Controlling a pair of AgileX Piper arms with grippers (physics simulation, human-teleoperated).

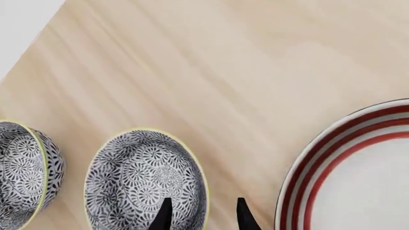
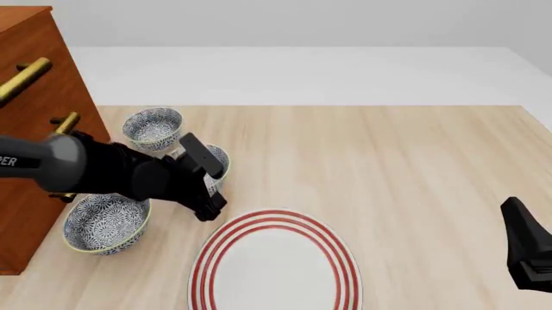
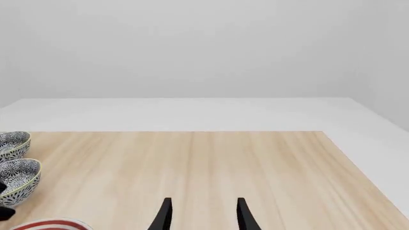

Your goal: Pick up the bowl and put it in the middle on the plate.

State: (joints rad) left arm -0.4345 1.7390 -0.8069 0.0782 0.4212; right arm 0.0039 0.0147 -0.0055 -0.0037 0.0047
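1. Your left pincer (image 1: 201, 215) hangs over the middle bowl (image 1: 145, 179), its two dark fingertips (image 1: 164, 214) spread apart. One tip shows against the patterned inside of the bowl, the other over bare wood just past the yellow rim. Nothing is pinched between them.
2. In the front view the left arm (image 2: 129, 174) reaches in from the left and covers most of that bowl (image 2: 217, 161); only its far edge shows beside the arm.
3. That bowl sits on the desk (image 2: 414, 181), apart from the plate (image 2: 274, 265) and behind the plate's left side.
4. The plate lies flat near the front edge of the desk, its three red rings plain to see and its white middle bare.
5. A second bowl (image 2: 154, 126) stands further back, near the wooden cabinet (image 2: 35, 129); a third bowl (image 2: 105, 223) stands nearer you, left of the plate.
6. Your right pincer (image 3: 201, 215) is also spread and holds nothing, over bare desk well to the right of the plate.
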